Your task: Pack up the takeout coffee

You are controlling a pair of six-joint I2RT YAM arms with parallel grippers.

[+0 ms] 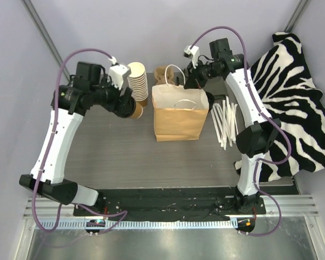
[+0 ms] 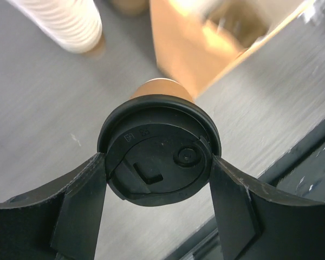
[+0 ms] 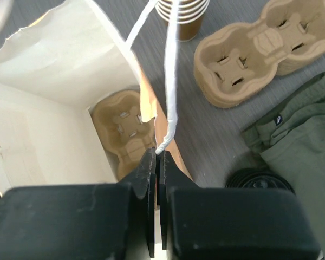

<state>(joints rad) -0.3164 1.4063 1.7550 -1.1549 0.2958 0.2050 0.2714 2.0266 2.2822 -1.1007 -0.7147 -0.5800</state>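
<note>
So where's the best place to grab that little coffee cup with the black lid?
Probably at the black lid, coming from the lid end with one finger each side, as the left gripper has it. The lid's rim is round and wider than the tapering coffee cup below, so the fingers seat against it.

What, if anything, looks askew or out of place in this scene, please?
The takeout coffee, clamped in the left gripper, looks tipped sideways rather than upright, its base toward the paper bag. No spill shows. Nothing else stands out.
</note>
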